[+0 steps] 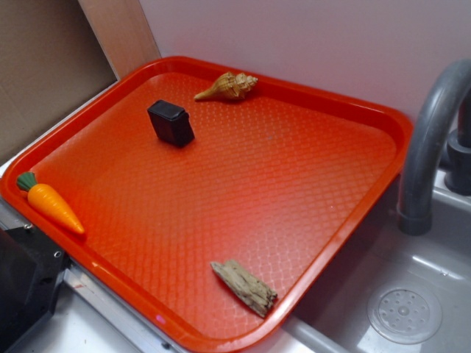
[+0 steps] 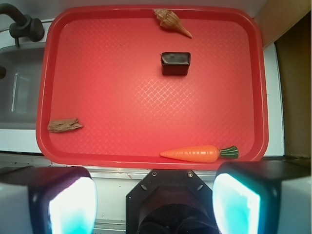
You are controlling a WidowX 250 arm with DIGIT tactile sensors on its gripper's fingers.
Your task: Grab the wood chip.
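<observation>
- Wood chip (image 1: 245, 287) lies flat in a corner of the red tray (image 1: 316, 103), almost against the rim on the sink (image 1: 412, 309) side; in the wrist view it sits at (image 2: 65, 126), close to the tray's left wall.
- Gripper (image 2: 155, 204) hangs above the tray's near edge, well apart from the chip. Jaws spread wide, nothing between them; both fingertips (image 2: 68, 207) show at the bottom of the wrist view.
- Risk 1: rim clash. The chip is so near the tray wall that one finger likely lands on the raised rim instead of the tray floor, stopping the descent short or tipping the tray.
- Risk 2: bad approach angle. The chip is elongated with jagged ends; closing along its length probably means a slip or a miss. The jaws should straddle the narrow width.
- Risk 3: rough, splintered surface gives uneven contact, so the chip may rotate or pop out on closing.
- Risk 4: a nudge pushes the chip tight against the rim or over it toward the sink, where retrieval is harder.
- Risk 5: wrong target. Toy carrot (image 2: 191, 154) is closest to the gripper on the tray's near edge; seashell (image 2: 172, 22) and black block (image 2: 175, 63) lie at the tray's far side, clear of the path.
- Faucet (image 1: 434, 132) stands beside the tray's sink-side edge; a wide swing could clip it.
</observation>
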